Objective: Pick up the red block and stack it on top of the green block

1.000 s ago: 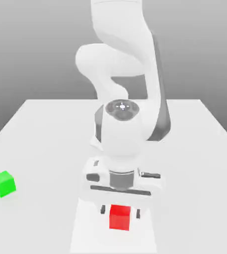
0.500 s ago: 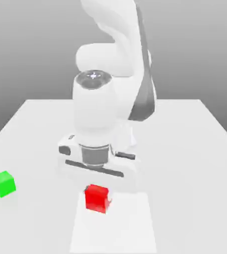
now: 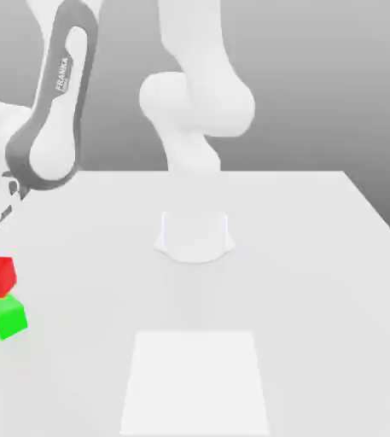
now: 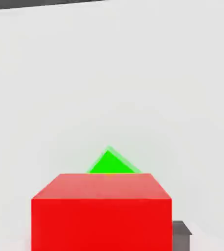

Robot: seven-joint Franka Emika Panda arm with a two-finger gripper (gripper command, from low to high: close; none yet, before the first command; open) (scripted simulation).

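Pale grey desk (image 3: 309,282), plain and smooth, with straight far edge. On desk, well apart from far edge: bright white four-sided patch (image 3: 195,384). Behind: plain grey backdrop (image 3: 317,85), darkening downward toward far edge. Lighting: bright.

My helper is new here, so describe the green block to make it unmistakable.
On the big pale table, look toward the exterior view's left edge. The green block is the small, plain, bright cube there; its neighbour, the red block, appears just above it.
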